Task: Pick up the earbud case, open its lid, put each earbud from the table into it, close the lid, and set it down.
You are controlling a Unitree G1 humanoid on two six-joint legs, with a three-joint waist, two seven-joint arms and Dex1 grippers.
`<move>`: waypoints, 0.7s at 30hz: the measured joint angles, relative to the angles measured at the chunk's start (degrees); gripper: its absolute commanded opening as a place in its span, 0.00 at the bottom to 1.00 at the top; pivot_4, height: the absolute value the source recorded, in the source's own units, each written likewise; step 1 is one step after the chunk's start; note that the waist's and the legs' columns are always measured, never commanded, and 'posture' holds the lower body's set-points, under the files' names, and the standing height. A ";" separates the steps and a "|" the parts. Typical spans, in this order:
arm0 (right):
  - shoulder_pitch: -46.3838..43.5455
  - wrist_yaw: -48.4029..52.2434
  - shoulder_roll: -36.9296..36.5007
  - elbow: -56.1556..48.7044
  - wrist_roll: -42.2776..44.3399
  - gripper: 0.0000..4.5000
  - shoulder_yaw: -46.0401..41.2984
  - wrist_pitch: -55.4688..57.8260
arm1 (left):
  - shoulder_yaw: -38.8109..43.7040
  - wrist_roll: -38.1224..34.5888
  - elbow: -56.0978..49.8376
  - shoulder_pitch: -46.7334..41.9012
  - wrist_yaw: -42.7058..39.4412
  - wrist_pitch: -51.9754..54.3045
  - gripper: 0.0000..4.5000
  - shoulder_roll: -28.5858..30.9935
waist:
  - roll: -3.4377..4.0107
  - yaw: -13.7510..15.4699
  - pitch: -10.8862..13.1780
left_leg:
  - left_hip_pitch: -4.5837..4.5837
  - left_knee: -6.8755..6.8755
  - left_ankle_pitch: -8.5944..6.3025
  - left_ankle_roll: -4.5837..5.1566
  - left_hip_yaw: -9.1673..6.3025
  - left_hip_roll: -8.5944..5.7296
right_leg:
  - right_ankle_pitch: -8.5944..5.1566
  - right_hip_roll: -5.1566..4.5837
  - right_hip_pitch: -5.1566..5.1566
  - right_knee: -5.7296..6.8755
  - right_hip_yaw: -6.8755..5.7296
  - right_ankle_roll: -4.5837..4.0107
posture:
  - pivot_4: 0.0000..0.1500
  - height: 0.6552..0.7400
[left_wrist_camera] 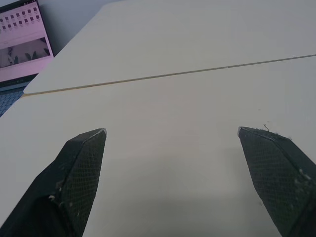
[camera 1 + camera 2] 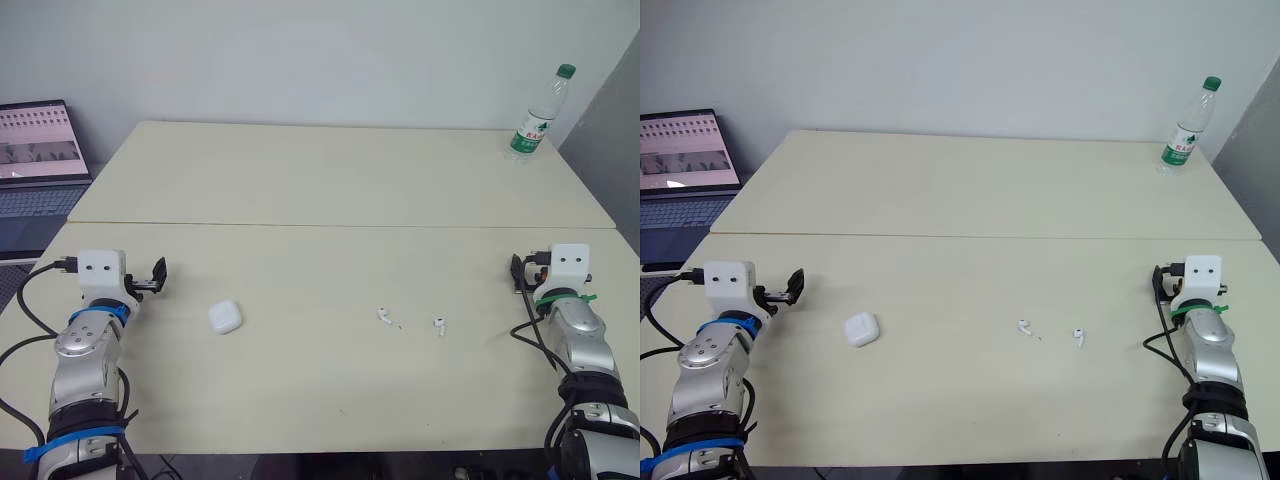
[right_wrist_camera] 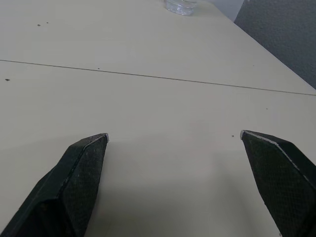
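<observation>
You have a wide, pale cream table (image 2: 330,180) in front of you, with a thin seam running across it from side to side. Off its far left corner sits an open grey laptop (image 2: 40,160) with a lit screen. At the far right corner stands an upright clear plastic bottle with a green cap (image 2: 538,112).

Your left gripper (image 1: 172,132) hovers low over the near left part of the table, its two black fingers spread wide with nothing between them. Your right gripper (image 3: 174,134) sits over the near right edge, also spread wide and empty.

The white, rounded plastic earbud case (image 2: 225,317) lies on the table with its lid down, near the left gripper but apart from it. Right of centre lie two small white stemmed earbuds, the left earbud (image 2: 385,317) and the right earbud (image 2: 439,324), near each other but not touching, well apart from the case.
</observation>
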 measured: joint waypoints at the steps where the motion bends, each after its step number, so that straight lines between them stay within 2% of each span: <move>1: 0.00 0.00 0.00 0.00 0.00 1.00 0.00 0.00 | 0.00 0.00 0.00 0.00 0.00 0.00 1.00 0.00 | 0.00 0.00 0.00 | 0.00 0.00 0.00 0.00 0.00 0.00 | 0.00 0.00 0.00 0.00 0.00 0.00 | 1.00 1.00; 21: -1.77 0.30 -0.04 1.42 -0.04 1.00 0.00 -0.11 | 0.56 -1.57 -0.01 -0.13 -3.39 -0.09 1.00 1.29 | 0.00 -0.12 0.00 | 0.00 0.00 0.00 0.00 0.00 0.00 | 0.01 0.00 0.00 0.00 -0.01 -0.01 | 1.00 1.00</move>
